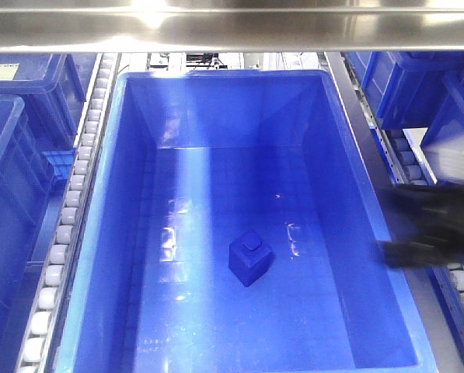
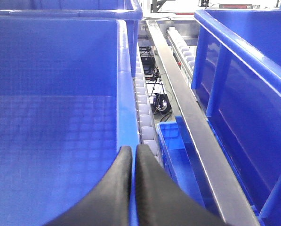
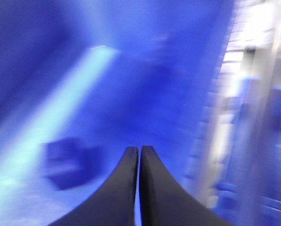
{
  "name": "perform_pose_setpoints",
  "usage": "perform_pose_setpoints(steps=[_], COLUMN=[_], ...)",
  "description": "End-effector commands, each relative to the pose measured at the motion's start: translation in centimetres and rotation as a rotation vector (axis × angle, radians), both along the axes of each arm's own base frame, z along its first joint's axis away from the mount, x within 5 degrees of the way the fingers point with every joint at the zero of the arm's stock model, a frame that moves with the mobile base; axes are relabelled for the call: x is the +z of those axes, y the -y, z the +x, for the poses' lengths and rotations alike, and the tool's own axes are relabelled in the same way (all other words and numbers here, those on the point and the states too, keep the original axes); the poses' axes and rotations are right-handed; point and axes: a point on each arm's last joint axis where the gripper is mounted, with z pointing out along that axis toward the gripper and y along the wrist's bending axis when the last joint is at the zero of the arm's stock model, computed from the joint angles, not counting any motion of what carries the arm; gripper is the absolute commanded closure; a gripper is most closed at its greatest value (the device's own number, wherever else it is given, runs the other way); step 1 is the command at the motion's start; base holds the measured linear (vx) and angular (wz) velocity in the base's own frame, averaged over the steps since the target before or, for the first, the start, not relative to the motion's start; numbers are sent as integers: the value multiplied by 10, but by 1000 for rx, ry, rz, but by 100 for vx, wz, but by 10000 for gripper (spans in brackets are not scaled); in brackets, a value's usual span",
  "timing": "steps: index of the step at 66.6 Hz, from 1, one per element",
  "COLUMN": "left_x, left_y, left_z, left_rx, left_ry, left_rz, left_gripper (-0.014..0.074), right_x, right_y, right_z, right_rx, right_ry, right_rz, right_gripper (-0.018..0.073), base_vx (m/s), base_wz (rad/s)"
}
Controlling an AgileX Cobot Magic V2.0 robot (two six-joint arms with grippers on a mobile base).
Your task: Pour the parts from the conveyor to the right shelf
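One of the parts, a small blue cube (image 1: pixel 250 259) with a square stud, lies on the floor of a large blue bin (image 1: pixel 224 109) on the right shelf's rollers (image 1: pixel 70 202). In the right wrist view the cube (image 3: pixel 65 162) is blurred, left of my right gripper (image 3: pixel 139 150). That gripper is shut and empty over the bin's inside, and it shows as a dark blur (image 1: pixel 426 229) at the bin's right rim. My left gripper (image 2: pixel 134 149) is shut with nothing in it, just above the right rim of an empty blue bin (image 2: pixel 55 127). The conveyor is out of view.
More blue bins stand left (image 1: pixel 14 179) and back right (image 1: pixel 418 85) of the middle one. A steel shelf beam (image 1: pixel 232 31) crosses overhead. In the left wrist view a metal rail (image 2: pixel 187 113) and a roller row (image 2: pixel 145 113) run between two bins, with a small blue crate (image 2: pixel 171 139) below.
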Motion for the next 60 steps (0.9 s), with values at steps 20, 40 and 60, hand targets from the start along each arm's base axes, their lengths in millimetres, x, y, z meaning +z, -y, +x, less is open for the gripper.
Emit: perform_pose_setpoints(steps=[20,40,60], left_x=[12,12,12], left_y=[0,0,0], left_z=[-1,-1,-1], left_rx=[-7,-7,-7], left_ry=[88,88,88], left_rz=[-16,-16,-16], left_gripper=[603,603,603], right_x=[6,-22,-13], right_y=[35,39,48], right_z=[-42,-61,-90], right_rx=[-140,-138,-187], right_ry=[283,266,383], right_rz=[44,22,34], right_gripper=[564,564,564], base_vx=[0,0,0], base_wz=[0,0,0])
